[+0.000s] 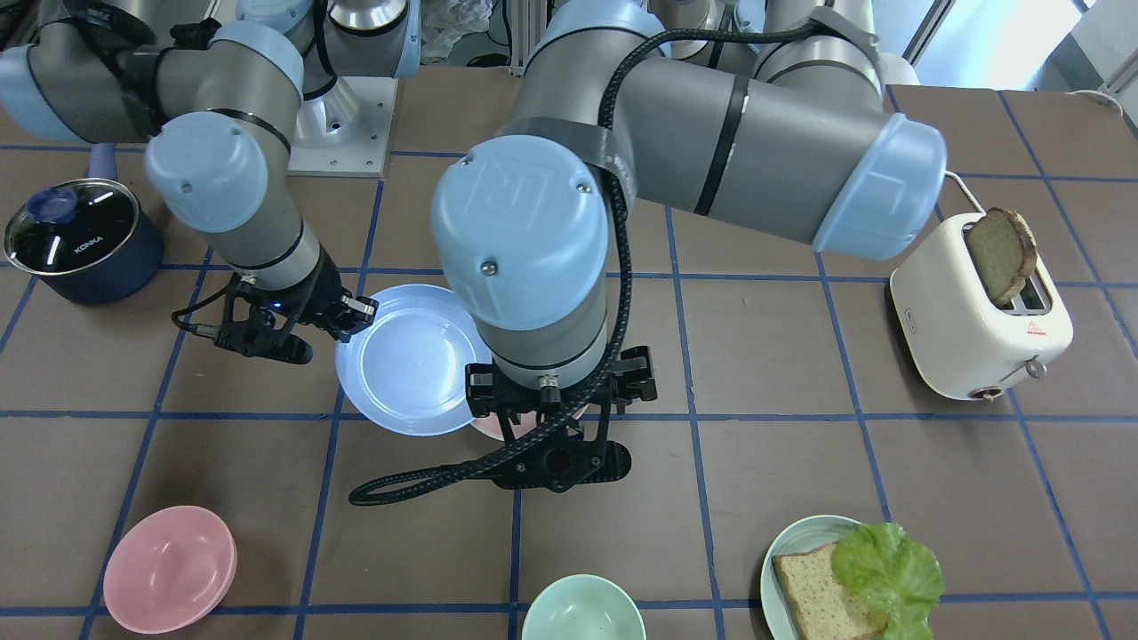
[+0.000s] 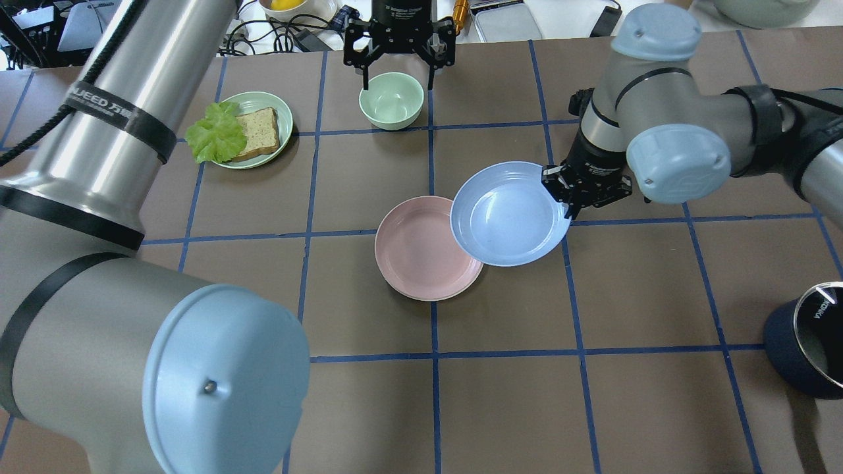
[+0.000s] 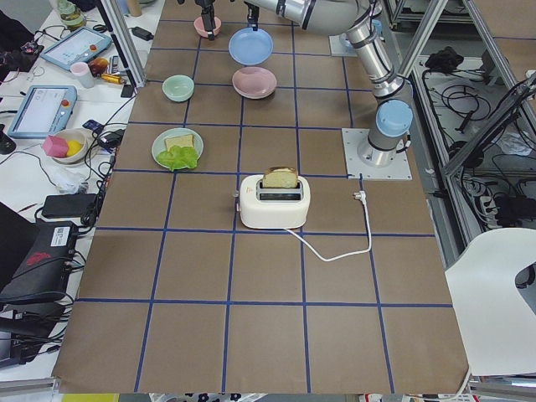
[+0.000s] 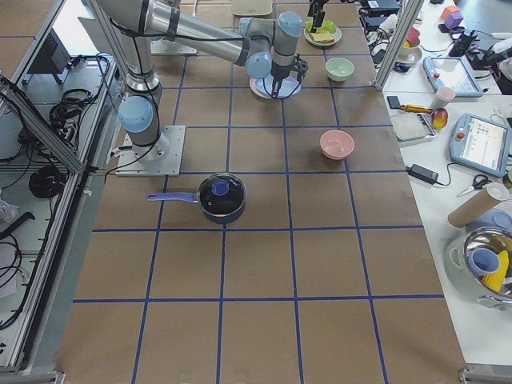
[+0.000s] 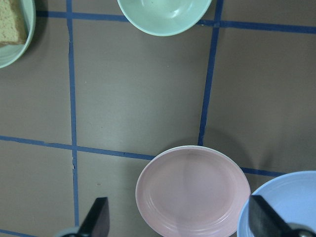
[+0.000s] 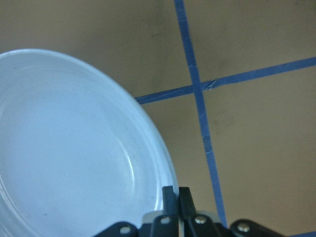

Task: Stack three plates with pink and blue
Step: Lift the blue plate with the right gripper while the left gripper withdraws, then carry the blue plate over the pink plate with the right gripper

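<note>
The light blue plate [image 2: 508, 214] is held by its rim in my right gripper [image 2: 571, 201], lifted and tilted, and overlaps the right edge of the pale pink plate [image 2: 418, 253] in the overhead view. In the right wrist view the fingers [image 6: 170, 197] are pinched shut on the blue rim [image 6: 74, 148]. The pink plate lies flat on the table. My left gripper [image 5: 177, 212] hangs open and empty high above the pink plate [image 5: 192, 192], its fingers wide apart. The cream-white plate shows in no view.
A mint green bowl [image 2: 391, 100] stands beyond the pink plate. A pale teal plate with bread and lettuce [image 2: 240, 130] is at the far left. A pink bowl [image 1: 169, 569], a toaster [image 1: 982, 311] and a dark lidded pot [image 1: 80, 240] stand farther off.
</note>
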### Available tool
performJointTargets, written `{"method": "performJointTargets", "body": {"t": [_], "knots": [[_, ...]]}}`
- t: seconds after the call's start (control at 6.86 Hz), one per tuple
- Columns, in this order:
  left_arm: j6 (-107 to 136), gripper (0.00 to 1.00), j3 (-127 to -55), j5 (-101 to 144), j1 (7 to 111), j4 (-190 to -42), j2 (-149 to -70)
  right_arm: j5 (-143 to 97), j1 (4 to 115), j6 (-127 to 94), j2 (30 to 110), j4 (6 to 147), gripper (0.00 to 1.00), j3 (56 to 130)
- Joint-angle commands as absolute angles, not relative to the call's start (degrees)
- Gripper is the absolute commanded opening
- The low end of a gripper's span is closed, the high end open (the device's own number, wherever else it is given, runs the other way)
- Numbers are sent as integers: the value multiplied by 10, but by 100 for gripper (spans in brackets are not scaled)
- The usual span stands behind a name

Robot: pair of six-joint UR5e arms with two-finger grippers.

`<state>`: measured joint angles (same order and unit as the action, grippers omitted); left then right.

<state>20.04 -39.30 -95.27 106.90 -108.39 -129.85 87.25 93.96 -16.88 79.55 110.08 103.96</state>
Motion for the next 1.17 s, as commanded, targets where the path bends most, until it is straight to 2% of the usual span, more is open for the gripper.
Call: {"method": "performJointTargets", "body": {"t": [0.0, 0.29, 0.73, 0.88, 1.02], "knots": [[128, 100, -397, -950, 1026, -1106, -1275, 872, 982, -223, 786, 1118, 0, 1041], [90, 100, -409, -947, 1006, -1119, -1255, 874, 1016, -284, 764, 1152, 0, 1044], [80, 100, -516, -945, 1000, -1094, -1201, 873, 1027, -326, 740, 1194, 1, 1044], [78, 100, -562, -945, 1000, -1079, -1174, 868, 1027, -325, 737, 1191, 14, 1043], [81, 100, -611, -945, 1000, -1078, -1141, 854, 1027, -327, 738, 1183, 21, 1043]]}}
